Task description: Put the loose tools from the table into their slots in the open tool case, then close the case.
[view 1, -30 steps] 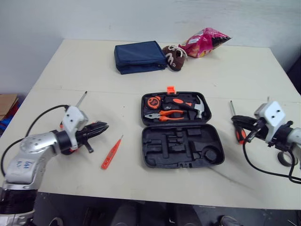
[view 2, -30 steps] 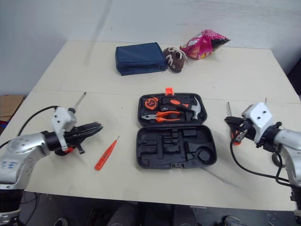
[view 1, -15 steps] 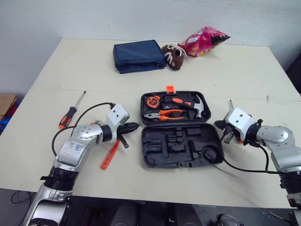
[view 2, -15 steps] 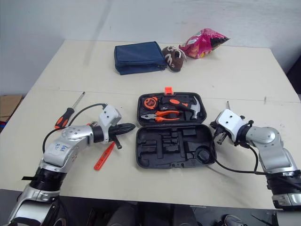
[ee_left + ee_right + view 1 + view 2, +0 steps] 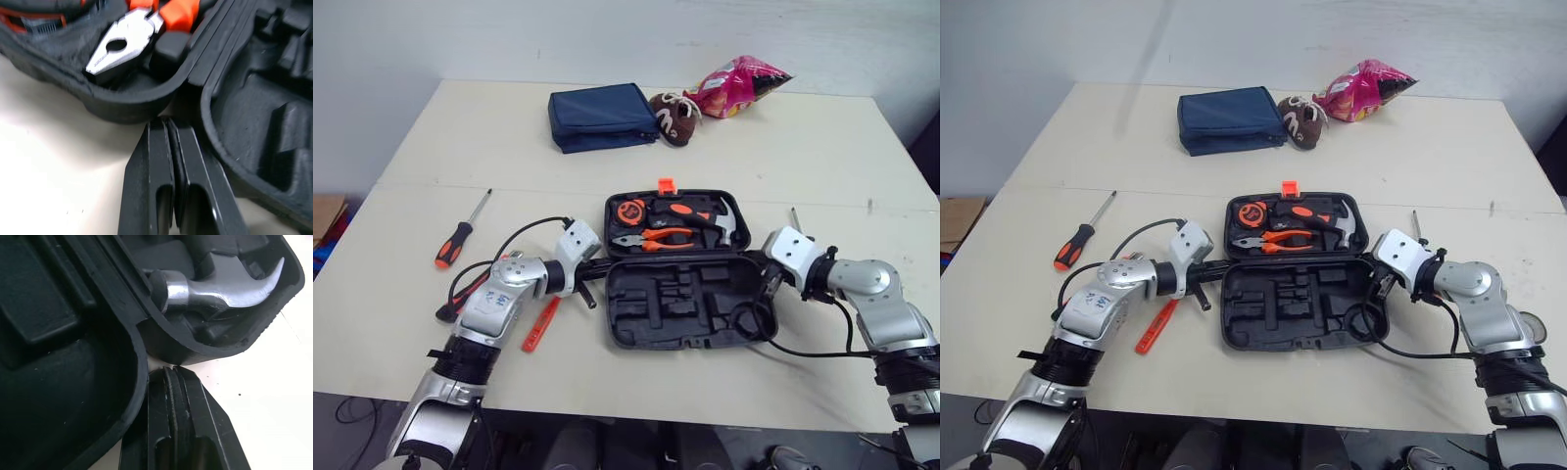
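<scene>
Black tool case sat open mid-table, my left gripper and right gripper both fully closed, empty, tips at its 2 hinge ends; judged pressing evenly would avoid skewing it, screwdrivers lying unslotted.

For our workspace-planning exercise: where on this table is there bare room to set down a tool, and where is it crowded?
Bare: the band of table between the blue pouch and the open tool case, and the stretch between the snack bag and the right gripper. Crowded: beside the case, around the left gripper and orange tester.
</scene>
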`<state>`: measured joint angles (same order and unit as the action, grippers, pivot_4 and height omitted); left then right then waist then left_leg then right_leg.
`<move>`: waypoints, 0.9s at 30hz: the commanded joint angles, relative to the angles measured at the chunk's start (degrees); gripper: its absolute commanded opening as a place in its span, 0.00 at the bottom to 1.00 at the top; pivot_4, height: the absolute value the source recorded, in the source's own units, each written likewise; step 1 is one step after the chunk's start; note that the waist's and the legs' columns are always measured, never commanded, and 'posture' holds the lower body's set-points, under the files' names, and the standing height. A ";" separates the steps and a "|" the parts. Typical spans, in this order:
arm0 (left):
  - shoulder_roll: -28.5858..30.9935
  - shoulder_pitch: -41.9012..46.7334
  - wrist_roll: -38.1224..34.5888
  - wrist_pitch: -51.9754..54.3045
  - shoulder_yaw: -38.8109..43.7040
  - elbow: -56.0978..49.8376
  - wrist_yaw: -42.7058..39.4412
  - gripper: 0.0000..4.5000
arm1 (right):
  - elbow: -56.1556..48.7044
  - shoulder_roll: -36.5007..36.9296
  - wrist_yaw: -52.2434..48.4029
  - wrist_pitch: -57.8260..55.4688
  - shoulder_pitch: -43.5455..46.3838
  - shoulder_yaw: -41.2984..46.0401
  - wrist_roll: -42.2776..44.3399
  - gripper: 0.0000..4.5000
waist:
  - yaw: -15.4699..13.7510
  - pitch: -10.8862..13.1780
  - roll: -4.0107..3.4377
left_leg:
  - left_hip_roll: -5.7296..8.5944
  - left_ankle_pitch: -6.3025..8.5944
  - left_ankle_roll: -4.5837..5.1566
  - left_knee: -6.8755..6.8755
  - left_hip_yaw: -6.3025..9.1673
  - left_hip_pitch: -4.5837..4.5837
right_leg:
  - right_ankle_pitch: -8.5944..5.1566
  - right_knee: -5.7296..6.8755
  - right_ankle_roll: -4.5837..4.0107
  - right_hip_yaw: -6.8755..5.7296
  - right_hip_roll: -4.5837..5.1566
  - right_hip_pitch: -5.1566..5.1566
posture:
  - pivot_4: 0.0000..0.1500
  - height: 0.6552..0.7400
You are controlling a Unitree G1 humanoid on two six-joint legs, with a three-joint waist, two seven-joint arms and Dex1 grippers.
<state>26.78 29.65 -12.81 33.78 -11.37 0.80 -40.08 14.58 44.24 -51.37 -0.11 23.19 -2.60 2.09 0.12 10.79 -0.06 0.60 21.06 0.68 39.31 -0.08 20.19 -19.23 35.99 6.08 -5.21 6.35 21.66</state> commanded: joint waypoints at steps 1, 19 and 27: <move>1.58 -1.21 0.15 -2.99 -1.40 -2.17 -4.61 0.01 | -6.41 0.26 -4.30 0.15 -3.52 -0.38 3.03 0.00 | -0.04 0.00 -0.01 | 0.00 0.00 0.00 -0.02 0.01 0.00 | 0.00 -0.01 0.00 -0.01 0.01 0.00 | 1.00 1.00; 5.60 -3.84 1.86 -7.05 -1.06 -3.26 -10.00 0.01 | -18.68 2.97 -4.95 -5.90 -18.88 8.05 8.74 0.00 | -1.32 -0.02 -0.03 | 0.04 0.00 0.01 0.07 0.11 -0.02 | 0.00 -0.01 0.00 -0.03 0.07 -0.12 | 1.00 1.00; 12.95 -8.14 -4.22 -12.86 8.15 -8.95 -17.39 0.01 | -20.21 5.81 -9.37 1.44 -27.74 22.18 16.33 0.00 | -1.55 -0.01 -0.04 | 0.08 0.00 0.02 0.07 0.22 0.05 | 0.00 -0.05 0.00 0.01 0.12 -0.14 | 1.00 1.00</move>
<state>39.00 21.52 -15.11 22.97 -6.06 -5.28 -55.90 -3.58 49.13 -59.52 -0.62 -4.08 15.41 15.38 -1.44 10.78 -0.10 0.68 21.06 0.70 39.39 0.15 20.24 -19.23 35.95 6.08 -5.20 6.47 21.52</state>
